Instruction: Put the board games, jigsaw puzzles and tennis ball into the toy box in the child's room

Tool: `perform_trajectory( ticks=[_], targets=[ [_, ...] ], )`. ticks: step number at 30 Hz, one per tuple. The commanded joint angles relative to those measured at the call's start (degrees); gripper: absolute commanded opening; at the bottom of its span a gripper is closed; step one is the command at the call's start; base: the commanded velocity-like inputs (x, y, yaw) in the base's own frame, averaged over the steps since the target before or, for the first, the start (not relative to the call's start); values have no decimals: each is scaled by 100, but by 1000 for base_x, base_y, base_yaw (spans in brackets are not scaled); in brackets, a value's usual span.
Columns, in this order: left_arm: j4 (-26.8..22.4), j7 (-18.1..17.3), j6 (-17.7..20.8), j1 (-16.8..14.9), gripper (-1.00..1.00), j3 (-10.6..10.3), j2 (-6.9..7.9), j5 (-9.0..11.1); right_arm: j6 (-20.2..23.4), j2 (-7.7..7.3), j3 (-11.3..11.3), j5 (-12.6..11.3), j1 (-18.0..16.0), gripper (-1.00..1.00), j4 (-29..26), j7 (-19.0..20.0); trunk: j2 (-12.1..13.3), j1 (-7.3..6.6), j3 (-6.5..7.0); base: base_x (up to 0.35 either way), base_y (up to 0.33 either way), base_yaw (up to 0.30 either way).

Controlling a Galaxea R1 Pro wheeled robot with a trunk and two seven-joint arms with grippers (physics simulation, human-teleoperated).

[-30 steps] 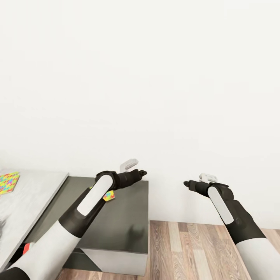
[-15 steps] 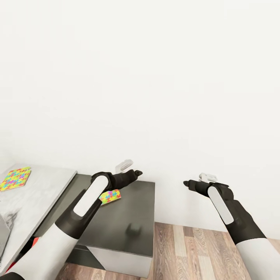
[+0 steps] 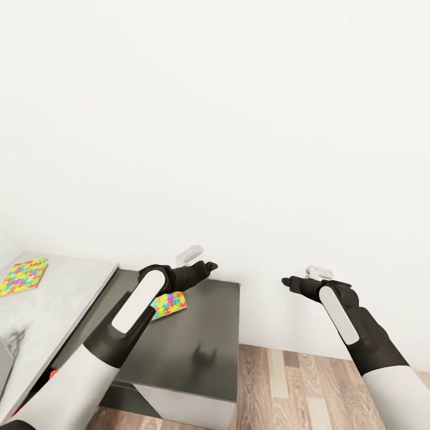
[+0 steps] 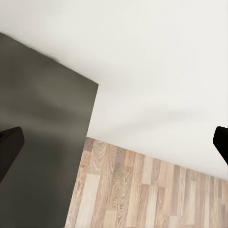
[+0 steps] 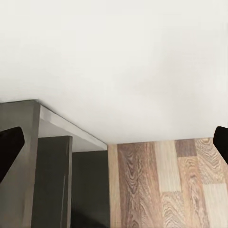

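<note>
Both arms reach toward the blank wall; the left gripper (image 3: 210, 264) hangs over the dark cabinet (image 3: 197, 346), jaws spread wide and empty; the right gripper (image 3: 286, 281) is over the wood floor (image 3: 286, 382), equally wide and empty; one puzzle (image 3: 22, 276) lies near the desk's (image 3: 54, 304) far edge, another (image 3: 169, 303) on the cabinet top, partly behind the left arm.

No lettering, label, brand, number or sign can be read. The two jigsaw puzzles, one on the counter (image 3: 65, 292) at (image 3: 22, 276) and one on the dark cabinet (image 3: 197, 340) at (image 3: 169, 303), carry only coloured patterns.
</note>
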Motion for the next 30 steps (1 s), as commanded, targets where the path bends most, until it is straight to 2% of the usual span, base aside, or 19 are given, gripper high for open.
perform_trajectory(
  ticks=[1,11,30],
  targets=[
    [-7,51,-6,-8,100,-9,4,47,9,-6,15,-60,-6,100,-7,-60,-12,6,-12,194,34,7],
    [-4,57,-2,-3,100,-2,-1,-12,17,-6,15,-57,-6,100,8,-56,-12,6,-12,178,12,2],
    [-1,66,-4,-2,100,-4,-2,-32,31,-1,29,-52,-6,100,-11,-51,-12,6,-12,25,1,0]
  ],
)
